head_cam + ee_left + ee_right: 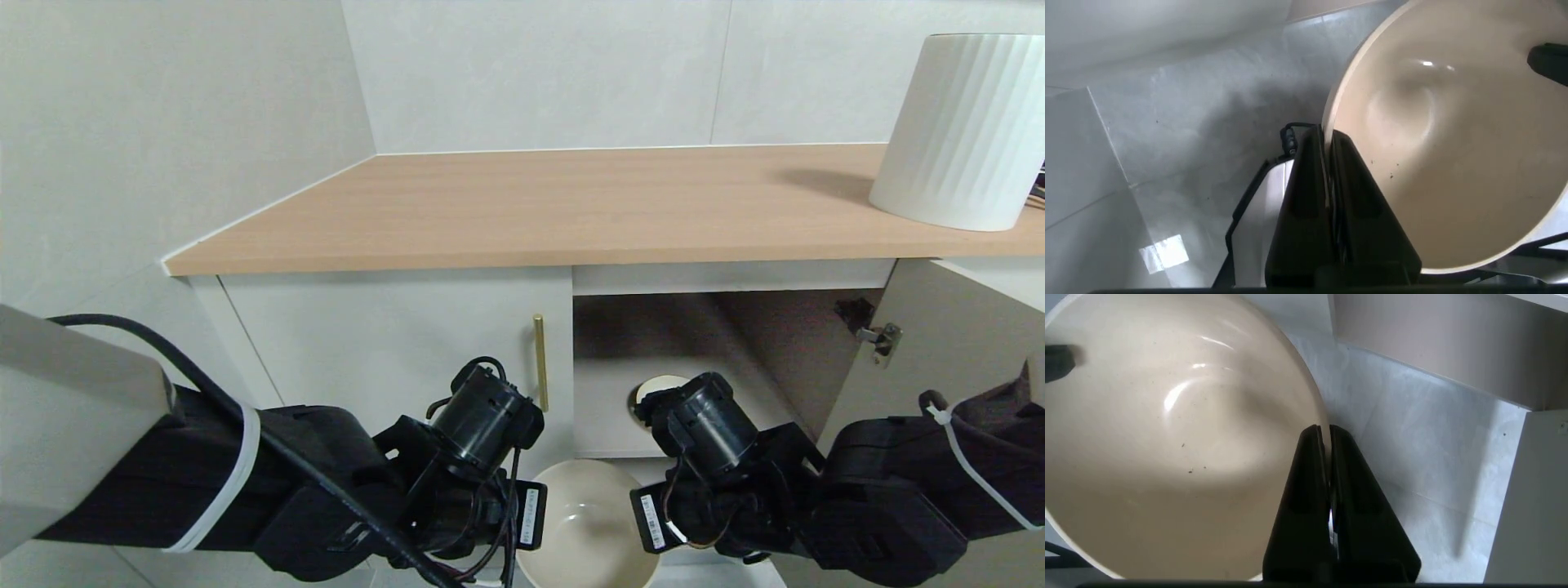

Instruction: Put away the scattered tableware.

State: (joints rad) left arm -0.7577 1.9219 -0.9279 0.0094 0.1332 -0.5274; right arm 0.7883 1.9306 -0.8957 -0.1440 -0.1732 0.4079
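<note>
Head view: a cream bowl (584,523) sits low between both arms, before the open cabinet (735,351). Left wrist view: the left gripper (1328,151) pinches the bowl's rim, fingers nearly together. Right wrist view: the right gripper (1328,445) pinches the opposite rim likewise.

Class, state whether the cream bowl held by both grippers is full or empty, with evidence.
Empty: the bowl shows bare glazed inside, only a few dark specks.
</note>
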